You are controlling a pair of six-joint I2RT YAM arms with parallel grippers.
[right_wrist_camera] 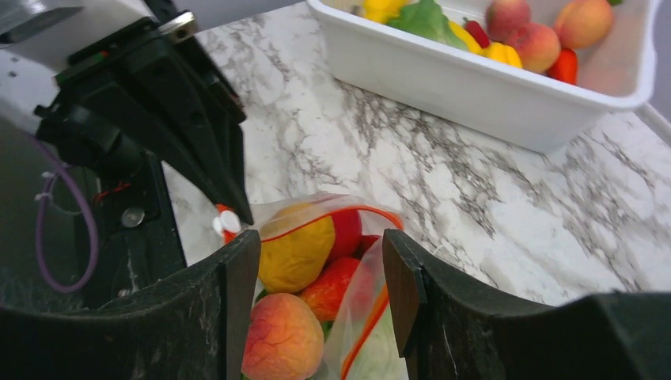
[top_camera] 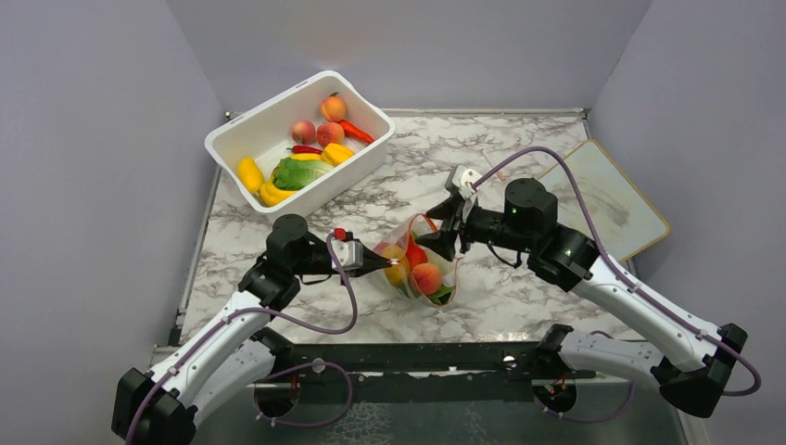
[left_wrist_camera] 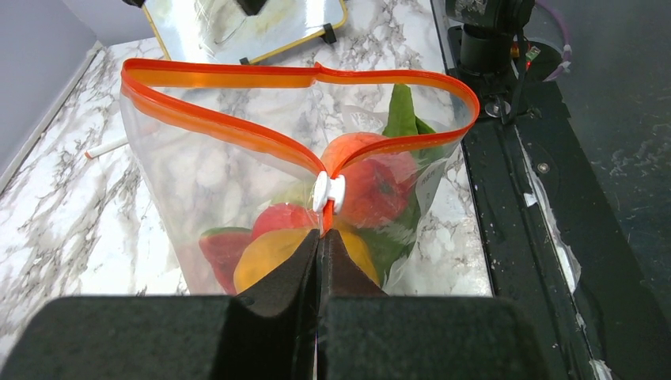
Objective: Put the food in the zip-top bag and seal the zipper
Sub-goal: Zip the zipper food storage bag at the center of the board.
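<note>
Left gripper is pinched tight on the end of the zipper, right under the little white slider — that corner of the zip-top bag is held up and the mouth gapes in an open loop. Right gripper is at the far side with jaws spread wide, still clear of the bag's top. The bag sits mid-table on the marble, holding a peach, a yellow fruit, something red and a green leaf — more food lies in the white tub, back left.
</note>
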